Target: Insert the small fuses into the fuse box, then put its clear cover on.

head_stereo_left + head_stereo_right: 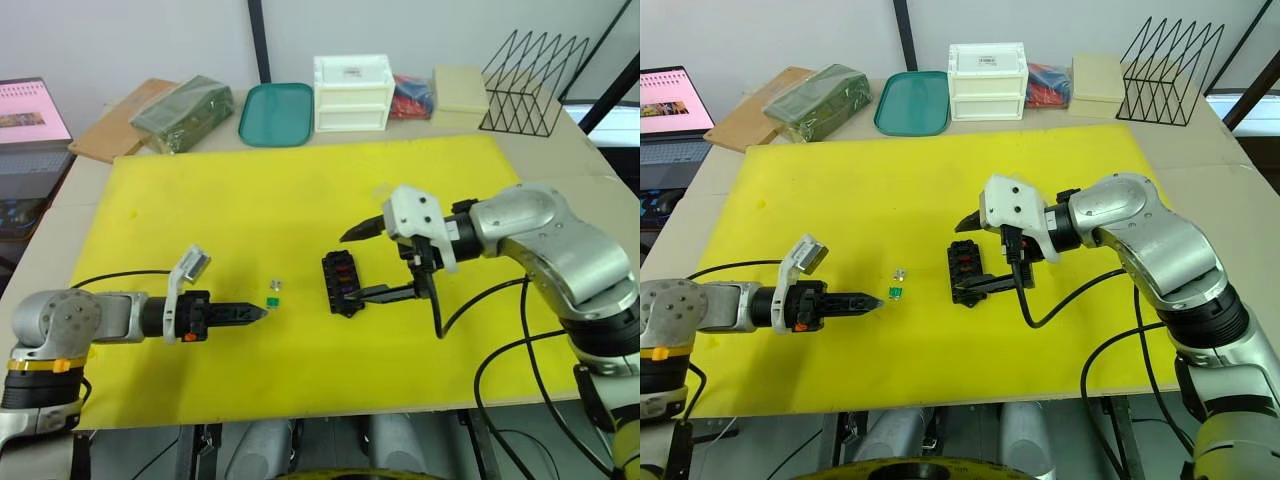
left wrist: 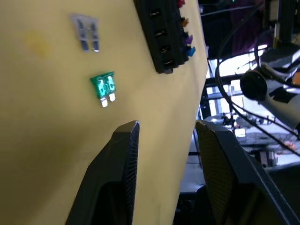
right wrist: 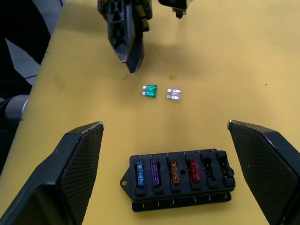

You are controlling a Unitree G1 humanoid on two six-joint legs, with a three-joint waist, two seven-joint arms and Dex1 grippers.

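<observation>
Black fuse box (image 3: 180,179) held four fuses; my right tool (image 1: 372,262) straddled it released, my left tool (image 2: 166,173) was closing near the green fuse (image 2: 104,87).

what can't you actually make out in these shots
- Clear cover: a faint glint behind the right gripper in the left eye view might be it; too faint to tell.
- Fuse box: the fuses' markings are too small to read in the right wrist view.
- Clear fuse: blurred in the left wrist view.
- White drawer box: contents hidden by its fronts.
</observation>
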